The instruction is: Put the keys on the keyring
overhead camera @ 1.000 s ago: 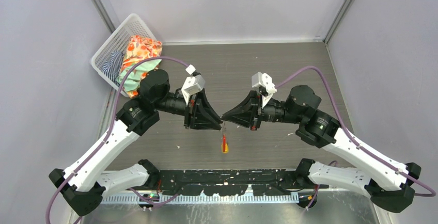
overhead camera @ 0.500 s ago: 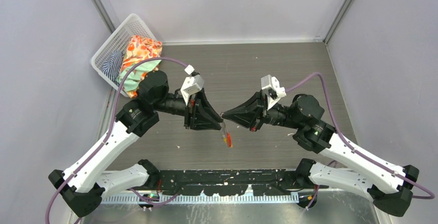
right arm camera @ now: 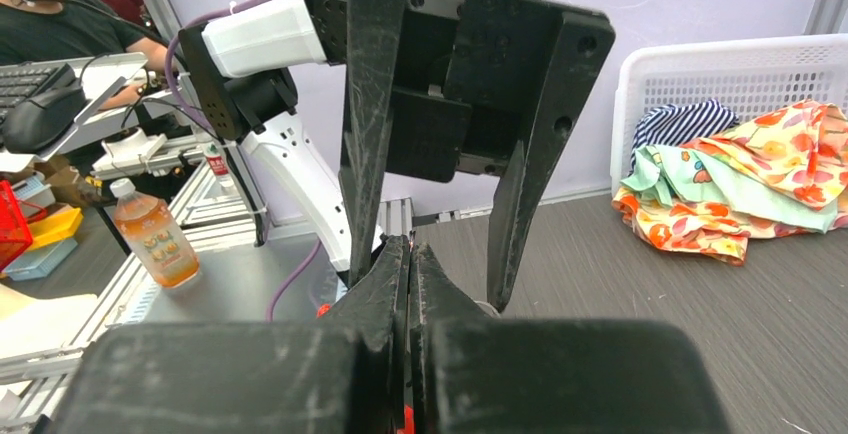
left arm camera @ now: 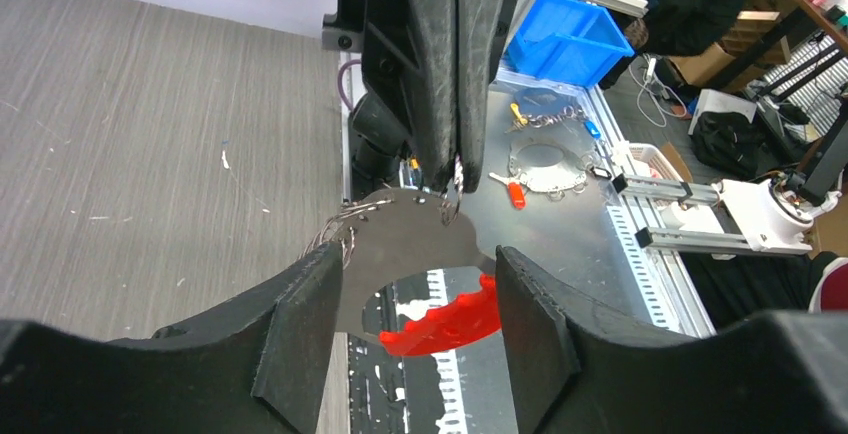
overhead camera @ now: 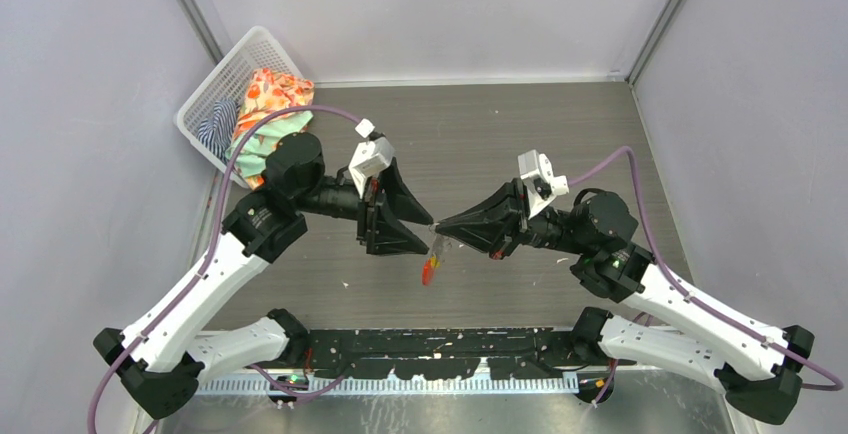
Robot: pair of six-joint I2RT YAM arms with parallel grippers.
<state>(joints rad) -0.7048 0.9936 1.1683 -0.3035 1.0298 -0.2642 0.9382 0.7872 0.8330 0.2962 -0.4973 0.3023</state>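
Right now my right end effector [overhead camera: 440,226] is pinched shut on a metal loop of the keyring [overhead camera: 432,254], which hangs in the air above the middle of the surface [overhead camera: 520,124], toward its near edge. The red tag [left arm camera: 445,322] dangles below the spread fingers [left arm camera: 300,324] of my left end effector [left arm camera: 418,269], which stands open. I cannot tell whether the tag touches a finger.
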